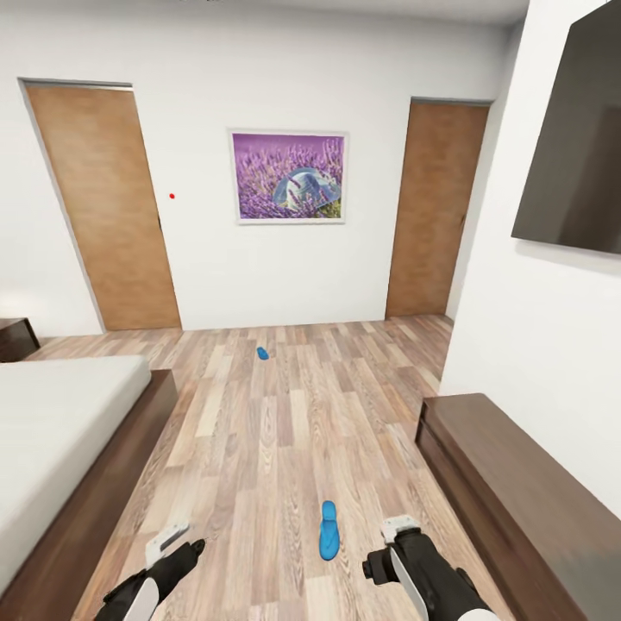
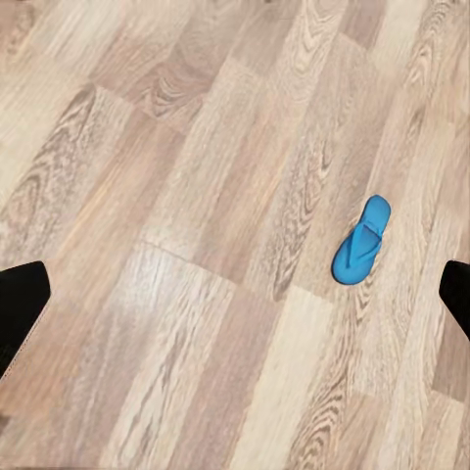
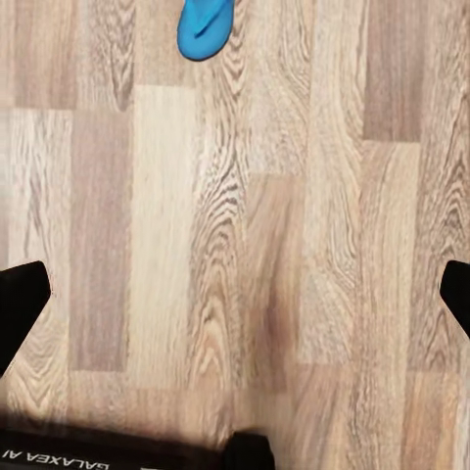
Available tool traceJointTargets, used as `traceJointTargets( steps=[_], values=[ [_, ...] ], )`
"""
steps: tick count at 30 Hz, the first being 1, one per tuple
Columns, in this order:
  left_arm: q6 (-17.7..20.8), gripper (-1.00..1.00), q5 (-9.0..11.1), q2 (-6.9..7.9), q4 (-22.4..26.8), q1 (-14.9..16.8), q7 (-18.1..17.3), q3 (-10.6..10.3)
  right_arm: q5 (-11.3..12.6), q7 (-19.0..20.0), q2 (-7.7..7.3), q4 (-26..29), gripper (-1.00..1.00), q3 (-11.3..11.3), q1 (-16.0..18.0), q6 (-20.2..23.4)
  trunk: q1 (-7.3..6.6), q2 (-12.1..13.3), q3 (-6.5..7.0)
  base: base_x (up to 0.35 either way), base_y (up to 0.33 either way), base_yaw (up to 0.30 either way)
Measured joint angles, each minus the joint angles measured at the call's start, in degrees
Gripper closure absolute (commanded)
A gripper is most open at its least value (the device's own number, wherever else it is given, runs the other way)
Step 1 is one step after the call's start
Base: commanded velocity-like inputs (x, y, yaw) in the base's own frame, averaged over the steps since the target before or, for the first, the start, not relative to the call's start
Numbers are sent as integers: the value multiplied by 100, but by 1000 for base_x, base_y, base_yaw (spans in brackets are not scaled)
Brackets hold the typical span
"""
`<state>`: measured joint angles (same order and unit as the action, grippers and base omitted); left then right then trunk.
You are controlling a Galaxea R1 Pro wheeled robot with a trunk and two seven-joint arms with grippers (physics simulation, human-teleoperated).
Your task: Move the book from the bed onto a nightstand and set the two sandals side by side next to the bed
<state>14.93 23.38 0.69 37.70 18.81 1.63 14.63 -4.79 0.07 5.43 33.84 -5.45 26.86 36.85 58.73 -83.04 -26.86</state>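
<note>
One bright blue sandal (image 1: 329, 528) lies on the wood floor between my two arms, lengthwise away from me. The other sandal (image 1: 262, 353) is far off, near the back wall. The near sandal (image 2: 359, 241) lies to the right of my left gripper (image 2: 235, 304), which is open and holds nothing. Well short of that same sandal (image 3: 205, 25) my right gripper (image 3: 235, 299) hangs open over bare planks. The bed (image 1: 60, 431) runs along the left. A corner of the nightstand (image 1: 15, 338) peeks in beyond it. The book is out of view.
A long low dark bench (image 1: 517, 483) lines the right wall under a dark wall screen (image 1: 578, 147). Two wooden doors (image 1: 108, 207) (image 1: 435, 211) flank a purple picture (image 1: 289, 177) on the back wall. Open floor stretches between bed and bench.
</note>
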Motion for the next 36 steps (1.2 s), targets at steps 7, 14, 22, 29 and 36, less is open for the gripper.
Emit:
traceJointTargets(
  steps=[7, 14, 22, 29, 36],
  values=[
    [591, -100, 2, -319, 1508, -571, 604, -27, -5, -2, -15, 816, -100, -11, -380, 255, 0, 0, 0, 0, 0, 295],
    [865, -100, 18, -515, 2308, -856, 1058, -413, -1, -2, -138, 1783, -100, -17, -797, 547, 0, 0, 0, 0, 0, 296],
    [1040, -100, 62, -612, 3415, -1312, 1469, -1030, 17, 5, -372, 3114, -100, -21, -1324, 838, 0, 0, 0, 0, 0, 296],
    [1125, -100, 113, -648, 4371, -1745, 1764, -1296, 18, 44, -480, 3930, -100, -21, -1680, 951, 0, 0, 0, 0, 0, 296],
    [1167, -100, 136, -660, 4892, -1976, 1897, -1568, 20, 66, -532, 4502, -100, -21, -1926, 1042, 0, -1, -1, 0, 0, 296]
  ],
)
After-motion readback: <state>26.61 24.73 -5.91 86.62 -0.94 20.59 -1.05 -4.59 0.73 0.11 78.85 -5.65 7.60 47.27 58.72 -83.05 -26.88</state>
